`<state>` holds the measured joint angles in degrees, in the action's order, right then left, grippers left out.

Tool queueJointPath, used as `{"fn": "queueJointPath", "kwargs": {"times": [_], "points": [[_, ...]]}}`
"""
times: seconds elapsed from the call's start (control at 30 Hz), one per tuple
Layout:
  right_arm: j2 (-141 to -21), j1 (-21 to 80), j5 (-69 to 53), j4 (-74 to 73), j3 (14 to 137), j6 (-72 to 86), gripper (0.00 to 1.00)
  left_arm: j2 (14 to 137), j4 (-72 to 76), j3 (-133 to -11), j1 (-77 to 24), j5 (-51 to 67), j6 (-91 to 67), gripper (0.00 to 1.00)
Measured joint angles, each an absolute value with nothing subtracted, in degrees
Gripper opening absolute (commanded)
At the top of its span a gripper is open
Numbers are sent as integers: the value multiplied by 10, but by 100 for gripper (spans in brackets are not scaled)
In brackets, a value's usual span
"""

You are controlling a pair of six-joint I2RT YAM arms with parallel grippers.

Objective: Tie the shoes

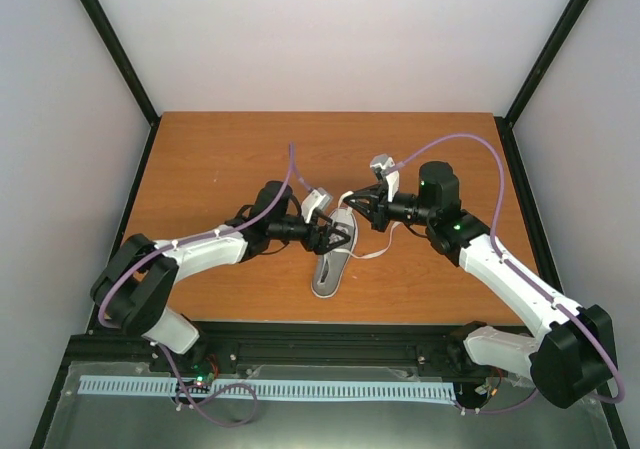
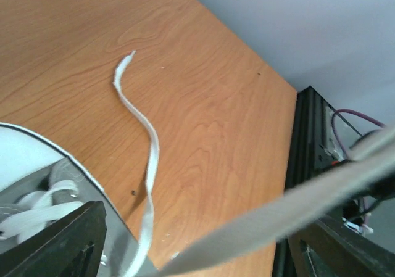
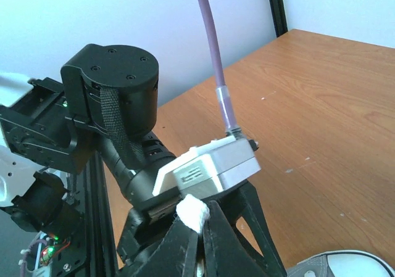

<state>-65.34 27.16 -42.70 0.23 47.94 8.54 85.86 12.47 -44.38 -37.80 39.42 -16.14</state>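
The grey sneaker (image 1: pixel 330 267) lies mid-table, its white toe cap away from the arms. In the left wrist view its laced top (image 2: pixel 37 197) fills the lower left. One white lace (image 2: pixel 145 141) trails loose across the wood. The other lace (image 2: pixel 296 206) runs as a blurred band close to the camera. My left gripper (image 1: pixel 340 235) hovers over the shoe's lacing, jaws wide apart (image 2: pixel 200 231). My right gripper (image 1: pixel 353 202) is near the shoe's toe, shut on a white lace end (image 3: pixel 194 213). The toe cap (image 3: pixel 345 263) shows at that view's bottom right.
The left arm's wrist camera block (image 3: pixel 213 166) and black wrist joint (image 3: pixel 111 98) sit right in front of my right gripper. A black frame rail (image 2: pixel 305 160) edges the wooden table (image 1: pixel 230 159). Purple cables (image 1: pixel 470 144) arch over both arms.
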Motion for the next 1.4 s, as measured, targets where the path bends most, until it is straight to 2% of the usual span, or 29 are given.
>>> {"fn": "queueJointPath", "kwargs": {"times": [0.1, 0.2, 0.37, 0.47, 0.67, 0.8, 0.83, 0.97, 1.03, 1.1, 1.2, 1.4], "points": [[-653, 272, -422, 2, 478, 87, 3, 875, 138, -444, -377, 376, -161, 59], [-653, 272, -419, -1, 478, 87, 3, 878, 155, -444, -377, 369, -166, 50], [-656, 272, -398, -5, 478, 87, 3, 877, 177, -443, -377, 362, -178, 13], [-665, 272, -378, -7, 478, 89, 3, 877, 183, -443, -377, 356, -186, 1], [-717, 272, -296, -31, 501, 99, 6, 871, 174, -432, -376, 329, -195, 1], [-781, 272, -220, -48, 542, 123, 13, 877, 147, -441, -371, 324, -209, 1], [-802, 273, -196, -55, 557, 131, 17, 881, 143, -445, -371, 324, -211, 1], [-886, 274, -109, -80, 619, 156, 47, 894, 132, -448, -367, 328, -211, 1], [-921, 274, -70, -93, 644, 162, 66, 902, 130, -448, -362, 328, -211, 1], [-942, 274, -34, -106, 657, 174, 77, 907, 130, -448, -354, 328, -213, 1], [-945, 274, 21, -132, 656, 195, 81, 911, 131, -447, -343, 328, -214, 1], [-889, 265, 89, -170, 586, 241, 81, 913, 140, -441, -338, 331, -215, 1]]}}
